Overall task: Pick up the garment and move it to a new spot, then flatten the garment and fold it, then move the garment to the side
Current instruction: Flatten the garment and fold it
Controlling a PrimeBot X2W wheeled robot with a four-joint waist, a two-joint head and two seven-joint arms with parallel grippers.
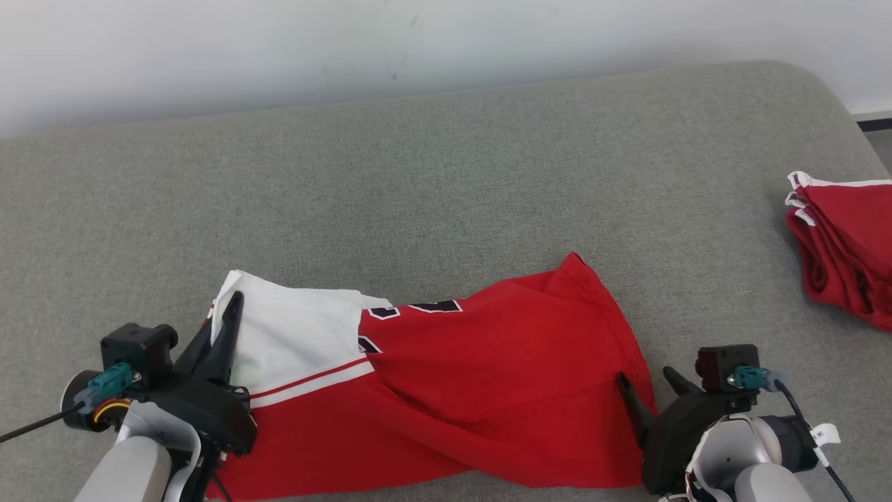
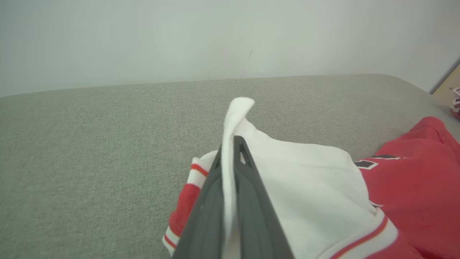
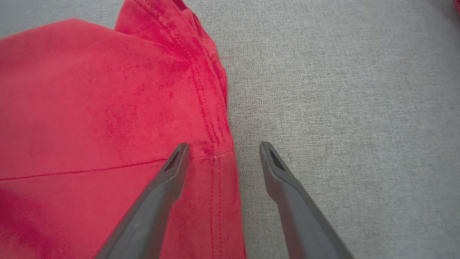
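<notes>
While your left end effector (image 1: 235, 300) clamps the crumpled garment (image 1: 488, 362) and your right end effector (image 1: 644, 374) gapes, flattening and folding remain.

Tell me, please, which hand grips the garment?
The left hand, pinching the garment by its white edge; the right hand stands open at its red hem.

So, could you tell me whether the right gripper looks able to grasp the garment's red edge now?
Probably yes: the right gripper is open, its fingers straddling the stitched edge of the garment, with nothing blocking it.
</notes>
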